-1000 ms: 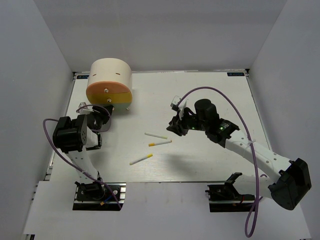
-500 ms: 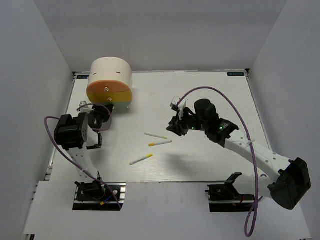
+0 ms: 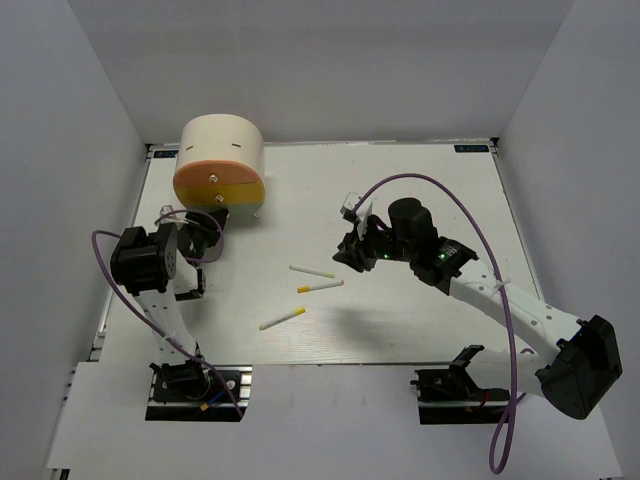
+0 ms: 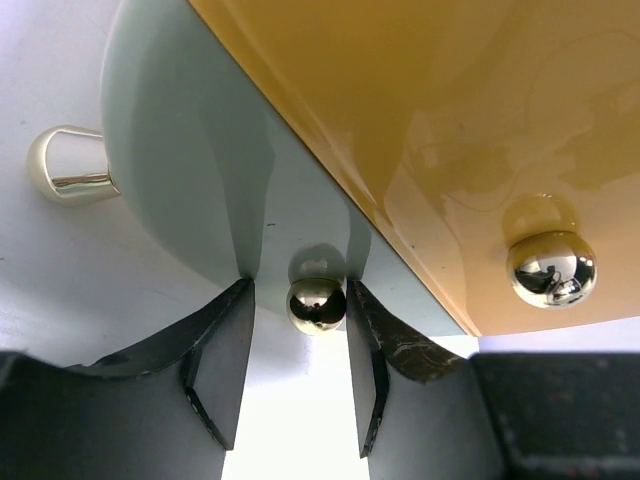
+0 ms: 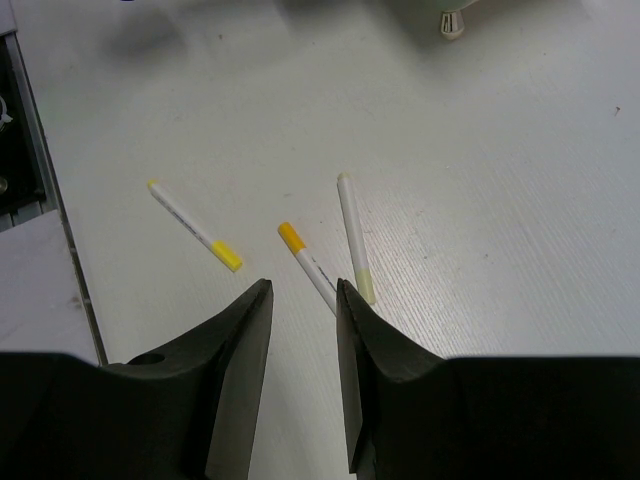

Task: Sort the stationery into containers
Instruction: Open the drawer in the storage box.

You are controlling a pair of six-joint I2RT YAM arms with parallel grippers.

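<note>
Left gripper (image 4: 298, 290): jaws part-open, straddling a small shiny knob (image 4: 316, 304) on the organiser (image 3: 220, 160). A gap shows on one side of the knob, so no firm grip is seen. The organiser's grey-green face stands directly ahead of the fingertips.

Right gripper (image 5: 304, 290): jaws narrowly apart, holding nothing, above the white table (image 3: 420, 190). Three sticks (image 5: 355, 238) lie flat just beyond its tips, well apart from the left gripper.

Table is matte with a faint grain. Plain pale walls (image 3: 320, 70) stand on three sides.
</note>
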